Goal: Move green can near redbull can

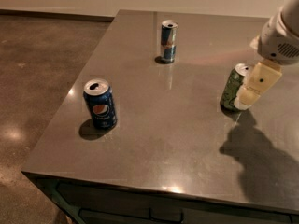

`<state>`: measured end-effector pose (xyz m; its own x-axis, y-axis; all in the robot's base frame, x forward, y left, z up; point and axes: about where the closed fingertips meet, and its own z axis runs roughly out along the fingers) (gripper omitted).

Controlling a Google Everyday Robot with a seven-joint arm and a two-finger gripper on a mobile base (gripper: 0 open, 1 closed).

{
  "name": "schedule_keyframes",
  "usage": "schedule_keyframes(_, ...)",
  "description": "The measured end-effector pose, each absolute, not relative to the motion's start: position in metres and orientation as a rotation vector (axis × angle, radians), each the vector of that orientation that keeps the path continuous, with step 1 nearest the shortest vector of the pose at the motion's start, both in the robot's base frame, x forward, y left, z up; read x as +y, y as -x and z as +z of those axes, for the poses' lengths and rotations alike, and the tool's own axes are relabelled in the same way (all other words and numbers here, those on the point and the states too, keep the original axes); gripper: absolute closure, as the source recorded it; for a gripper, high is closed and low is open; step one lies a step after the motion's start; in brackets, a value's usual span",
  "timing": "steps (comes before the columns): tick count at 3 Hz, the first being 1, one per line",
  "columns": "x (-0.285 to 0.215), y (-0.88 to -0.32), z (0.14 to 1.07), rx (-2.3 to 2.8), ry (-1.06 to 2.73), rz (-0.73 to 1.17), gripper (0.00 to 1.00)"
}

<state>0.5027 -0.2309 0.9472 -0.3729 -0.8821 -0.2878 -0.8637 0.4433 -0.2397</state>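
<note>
My claw [254, 84] was up near the top of the green can [231, 90]; I could not tell if it was spread or pinching; the redbull can [168, 41] stood well apart, farther back on the table [177, 139]; I thought I should hold the can's middle, keep it upright, and go slowly.

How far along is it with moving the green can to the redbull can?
Done: nothing yet; the green can stands upright, far apart from the redbull can. In hand: the gripper is still up near the green can's top. Left: grasping it, carrying it across, and setting it down beside the redbull can.
</note>
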Motion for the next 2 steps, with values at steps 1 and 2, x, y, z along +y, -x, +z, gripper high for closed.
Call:
schedule_keyframes(1,-0.234,-0.518,0.934,2.312,1.407,0.016,0.00)
schedule_keyframes(2,-0.240,-0.530,0.925,2.289,1.353,0.093,0.00)
